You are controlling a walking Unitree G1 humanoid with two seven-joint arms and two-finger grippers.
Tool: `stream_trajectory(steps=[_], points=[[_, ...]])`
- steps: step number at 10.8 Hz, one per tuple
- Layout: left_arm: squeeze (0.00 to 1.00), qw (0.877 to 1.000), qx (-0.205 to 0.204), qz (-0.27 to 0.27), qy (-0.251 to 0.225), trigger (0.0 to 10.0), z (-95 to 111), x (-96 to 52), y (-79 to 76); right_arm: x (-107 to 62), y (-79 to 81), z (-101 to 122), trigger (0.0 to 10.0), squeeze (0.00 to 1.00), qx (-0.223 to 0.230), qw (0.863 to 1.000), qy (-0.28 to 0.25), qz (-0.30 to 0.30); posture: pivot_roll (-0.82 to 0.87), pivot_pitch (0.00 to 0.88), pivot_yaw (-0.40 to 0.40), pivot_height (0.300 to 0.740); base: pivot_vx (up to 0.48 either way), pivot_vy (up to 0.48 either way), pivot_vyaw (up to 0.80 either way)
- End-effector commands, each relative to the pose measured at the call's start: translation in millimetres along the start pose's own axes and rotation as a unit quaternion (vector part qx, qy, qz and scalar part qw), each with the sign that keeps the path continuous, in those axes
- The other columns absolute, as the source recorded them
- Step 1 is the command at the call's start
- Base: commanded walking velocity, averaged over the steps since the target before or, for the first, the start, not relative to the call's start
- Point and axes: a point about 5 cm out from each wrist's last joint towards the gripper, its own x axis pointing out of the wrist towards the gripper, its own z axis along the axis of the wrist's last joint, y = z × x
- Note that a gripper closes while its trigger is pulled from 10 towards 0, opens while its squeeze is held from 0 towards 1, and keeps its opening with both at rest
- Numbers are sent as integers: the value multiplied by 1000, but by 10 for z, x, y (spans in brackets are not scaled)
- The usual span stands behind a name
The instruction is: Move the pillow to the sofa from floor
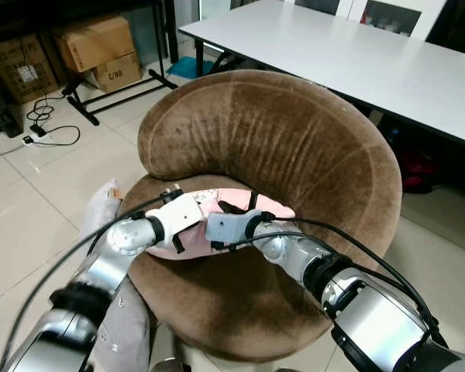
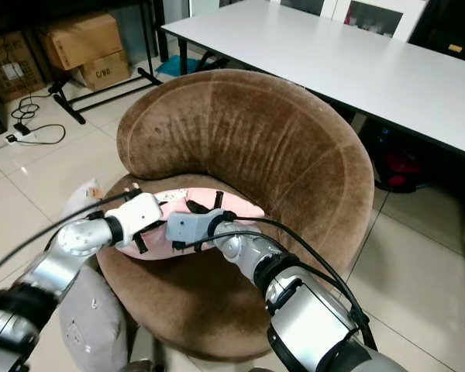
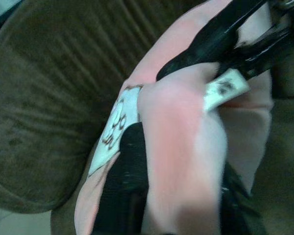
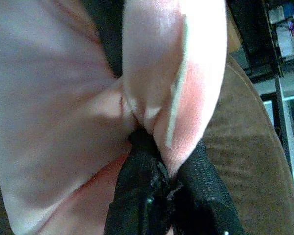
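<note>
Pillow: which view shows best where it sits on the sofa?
Left eye view: the pink pillow lies on the sofa seat, held by the right gripper. The wrist views show pinched fabric close up and only part of the sofa.

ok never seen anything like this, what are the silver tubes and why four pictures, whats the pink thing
The silver tubes are the two arms of a humanoid robot. The two wide pictures come from a stereo camera on its head, looking down, so they show one scene from slightly different angles. The two close-ups come from cameras on its wrists.

In front of it is a round brown sofa with a curved back. The pink thing is a pillow lying on the seat. Only the right gripper grips it: its black jaws are closed on pinched pink fabric, while the left gripper's jaws are open around a fold of it, as both wrist pictures show.

A grey pillow lies on the tiled floor beside the sofa. Behind are a white table and cardboard boxes.
</note>
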Motion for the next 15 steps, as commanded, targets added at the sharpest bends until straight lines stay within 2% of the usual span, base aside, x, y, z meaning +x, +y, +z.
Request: stream_trajectory(steps=[1, 3, 4, 5, 6, 7, 8, 9, 10, 11, 13, 15], points=[[1000, 1000, 2, 6, -26, 10000, 105, -26, 62, 0, -65, -7, 0, 0, 8, 1000, 1, -6, -14, 0, -41, 740, 0, 0, 0], [1000, 999, 0, 12, -42, 10000, 116, -251, 101, 2, -87, 1, 0, 0, 36, 999, -2, -8, -12, 0, -42, 740, 0, 0, 0], [1000, 999, -8, 24, -44, 10000, 124, -392, 135, 13, -134, 22, 0, 0, 103, 995, -5, -11, -6, 0, -47, 740, 0, 0, 0], [1000, 998, -21, 43, -34, 10000, 117, -569, 177, 33, -245, 48, 0, 0, 246, 969, -9, -22, 3, 0, -56, 740, 0, 0, 0], [1000, 998, -28, 43, -24, 10000, 100, -644, 174, 41, -308, 65, 0, 0, 319, 947, -17, -29, 6, 0, -60, 740, 0, 0, 0], [1000, 999, -41, 20, 10, 10000, 13, -835, 40, 54, -533, 87, 0, 0, 475, 878, -32, -57, 12, 0, -70, 740, 0, 0, 0], [894, 998, -49, 19, 19, 10000, -19, -890, -20, 54, -621, 94, 0, 0, 517, 853, -38, -63, 15, 0, -78, 740, 0, 0, 0], [624, 998, -59, 21, 27, 10000, -19, -919, -77, 53, -703, 114, 0, 0, 546, 834, -46, -63, 17, 0, -85, 740, 0, 0, 0], [451, 997, -65, 21, 30, 10000, 14, -924, -119, 52, -773, 130, 0, 0, 570, 818, -51, -64, 19, 0, -95, 740, 0, 0, 0], [0, 997, -68, 21, 31, 10000, 37, -917, -155, 45, -859, 128, 0, 0, 607, 790, -51, -77, 16, 0, -99, 740, 0, 0, 0], [0, 996, -84, 32, 20, 10000, 78, -871, -234, -8, -1014, 17, 0, 0, 647, 750, -28, -135, -1, 21, -110, 740, 0, 0, 0], [0, 985, -132, 107, 16, 10000, 75, -768, -303, -43, -1066, -41, 0, 0, 655, 740, -29, -152, -21, 34, -109, 740, 0, 0, 0]])
